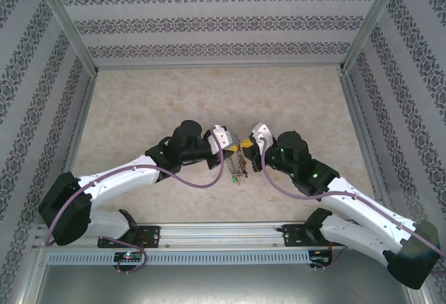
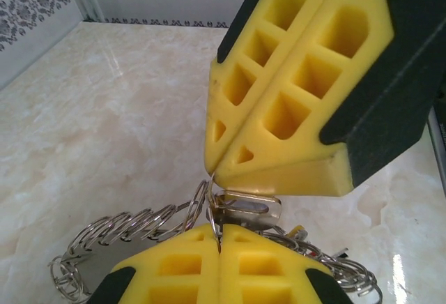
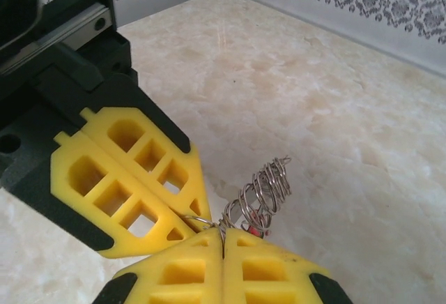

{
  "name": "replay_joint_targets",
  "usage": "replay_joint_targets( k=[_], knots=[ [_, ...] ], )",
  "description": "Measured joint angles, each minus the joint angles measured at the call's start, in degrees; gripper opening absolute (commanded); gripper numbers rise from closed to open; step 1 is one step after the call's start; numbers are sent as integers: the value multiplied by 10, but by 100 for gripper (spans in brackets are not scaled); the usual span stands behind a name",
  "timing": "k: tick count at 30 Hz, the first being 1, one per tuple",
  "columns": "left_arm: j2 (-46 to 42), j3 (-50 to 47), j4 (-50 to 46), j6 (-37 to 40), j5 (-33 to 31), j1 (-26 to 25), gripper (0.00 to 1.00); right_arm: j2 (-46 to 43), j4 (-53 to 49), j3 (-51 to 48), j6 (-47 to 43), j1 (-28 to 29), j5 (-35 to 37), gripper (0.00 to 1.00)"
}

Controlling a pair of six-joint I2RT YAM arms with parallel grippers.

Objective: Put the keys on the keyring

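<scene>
The keyring (image 1: 237,160) hangs above the table between both grippers, a grey metal ring fringed with wire loops (image 2: 132,224). My left gripper (image 2: 220,240) is shut on one thin wire loop at the ring's rim. The right gripper (image 2: 212,170) comes in from above, also shut, pinching wire at the same spot. A flat metal tab with a slot (image 2: 247,205) lies just under its fingertips. In the right wrist view my right gripper (image 3: 223,233) grips a loop, with the left gripper (image 3: 200,222) touching it tip to tip. The loops (image 3: 268,187) stand up behind, a red key (image 3: 259,223) among them. A yellow key head (image 2: 297,230) peeks from the loops.
The pale marbled table (image 1: 174,102) spreads wide behind and beside the grippers. Patterned walls (image 1: 216,21) enclose it on three sides. A metal rail (image 1: 209,233) with the arm bases runs along the near edge.
</scene>
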Motion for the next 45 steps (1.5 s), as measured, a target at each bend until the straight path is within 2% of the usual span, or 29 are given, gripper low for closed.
replay_joint_targets(
  k=[11, 27, 45],
  knots=[
    [8, -35, 64, -25, -12, 0, 0, 40, -66, 44, 57, -14, -14, 0],
    [76, -53, 149, -52, -17, 0, 0, 116, -148, 82, 151, -38, -10, 0],
    [122, -92, 291, -102, -18, -1, 0, 137, -142, 80, 234, -103, -106, 0]
  ],
)
